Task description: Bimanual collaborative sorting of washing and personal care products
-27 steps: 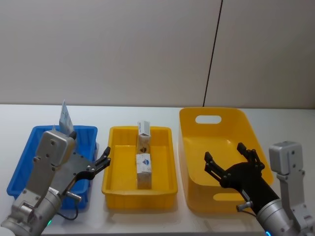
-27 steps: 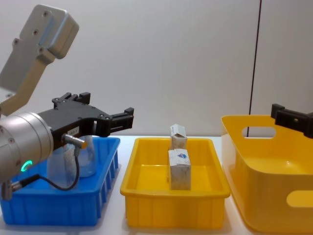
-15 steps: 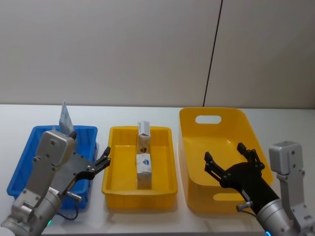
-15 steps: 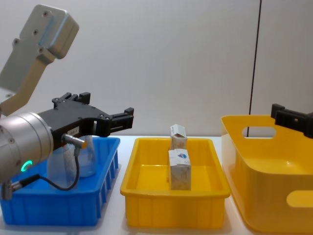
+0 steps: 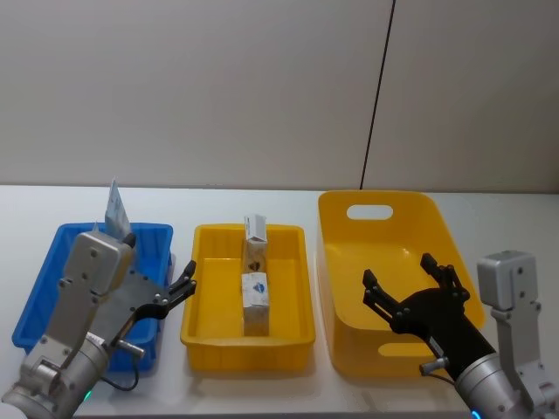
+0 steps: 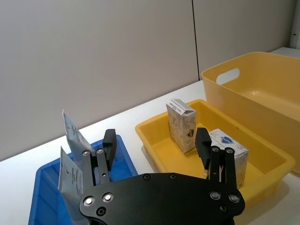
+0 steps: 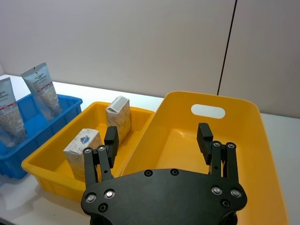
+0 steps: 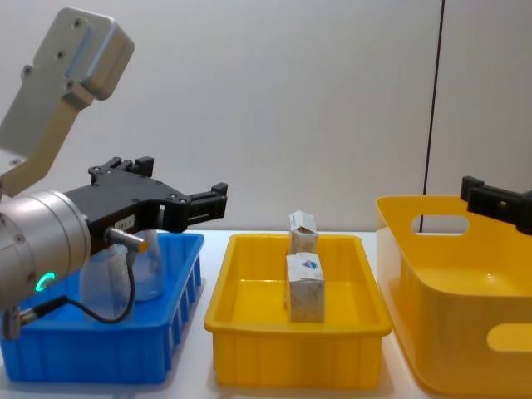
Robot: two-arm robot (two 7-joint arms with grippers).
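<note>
Here, cartons (image 6: 183,124) beyond left end effector (image 6: 156,138).

Silver-grey cylindrical arms carry boxy pale-grey housings (image 8: 83,46). The left gripper (image 6: 156,140) and right gripper (image 7: 157,136) are black plates with silver screws. The left arm bears a black cable (image 8: 125,295) and a green indicator light (image 8: 43,283).

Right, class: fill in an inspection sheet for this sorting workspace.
Surface: white table bearing a blue plastic bin, small yellow plastic tray, large yellow plastic tub.
Job's things: two pale blue translucent squeeze tubes standing in the bin; two small whitish cartons upright in the tray.
Clutter: nothing seen.
Tools: left tool open, empty, by the bin's right rim; right tool open, empty, over the tub.
Cables: thin black cable at the left wrist.
Surroundings: grey wall panels.
</note>
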